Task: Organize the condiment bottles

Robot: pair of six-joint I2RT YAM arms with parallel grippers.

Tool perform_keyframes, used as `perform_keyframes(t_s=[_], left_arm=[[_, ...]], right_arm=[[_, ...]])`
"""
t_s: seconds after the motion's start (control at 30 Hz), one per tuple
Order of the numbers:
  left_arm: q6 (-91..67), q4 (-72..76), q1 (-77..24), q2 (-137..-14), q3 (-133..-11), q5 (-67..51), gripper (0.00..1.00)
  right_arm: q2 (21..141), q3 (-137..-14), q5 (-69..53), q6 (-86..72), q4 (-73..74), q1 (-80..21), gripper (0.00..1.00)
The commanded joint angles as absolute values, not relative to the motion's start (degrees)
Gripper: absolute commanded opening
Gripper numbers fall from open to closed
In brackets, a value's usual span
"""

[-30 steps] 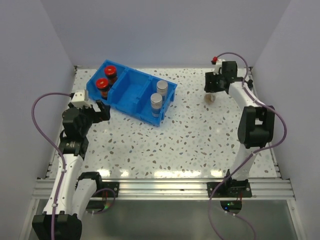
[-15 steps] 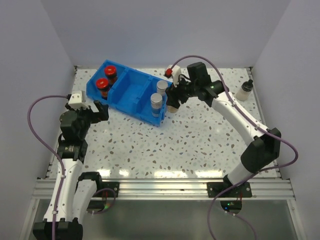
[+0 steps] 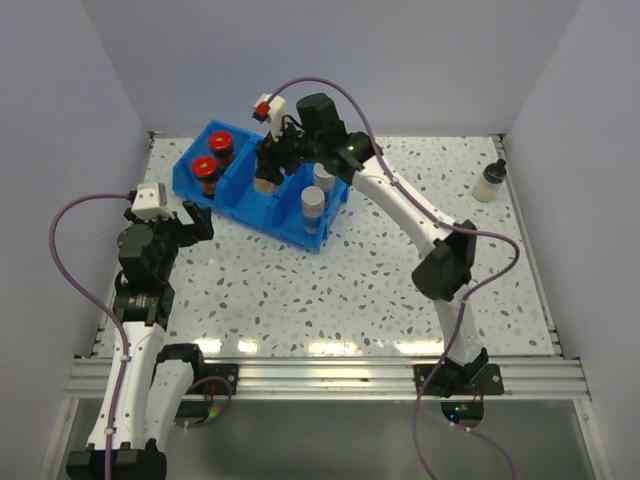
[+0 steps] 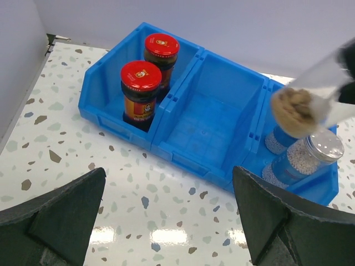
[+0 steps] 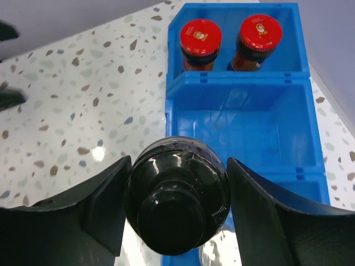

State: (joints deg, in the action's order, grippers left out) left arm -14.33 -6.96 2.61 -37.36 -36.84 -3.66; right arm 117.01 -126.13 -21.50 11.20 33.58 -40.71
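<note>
While the right gripper (image 5: 177,213), clamped on the black-capped bottle (image 4: 293,110), hangs over the blue bin's (image 3: 240,205) middle compartment (image 4: 213,113) near the desk's far-left corner, lower it upright, clear of the dividers. Left gripper (image 4: 169,227): wide, idle.

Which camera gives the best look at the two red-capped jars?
Left wrist: the red-capped jars show caps, labels and dark contents, standing in the end compartment of the blue bin. Right wrist sees mainly their caps from above; top external shows them small.
</note>
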Motion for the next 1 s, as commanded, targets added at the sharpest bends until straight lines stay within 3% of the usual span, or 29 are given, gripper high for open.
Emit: perform_keyframes(t_s=[0.0,0.23,0.6,0.97], left_arm=[[-13.45,-5.1,2.81,-36.39,-36.74,-1.59,1.0],[-13.27,-4.13,2.81,-35.24,-35.95,-0.62,1.0],[-13.01,-3.96,2.81,-36.3,-35.86,-0.7,1.0],[-13.01,-3.78,2.81,-36.39,-35.77,-0.88,1.0]], right_arm=[[127.15,-140.92,-16.02,5.72,28.57,-41.92,0.0],[137.89,-148.27,-4.77,5.36,17.68,-43.68,0.0],[147.12,-145.02,1.14,11.51,7.48,-43.33,0.0],[151.08,-143.79,4.13,14.94,3.52,-43.33,0.28]])
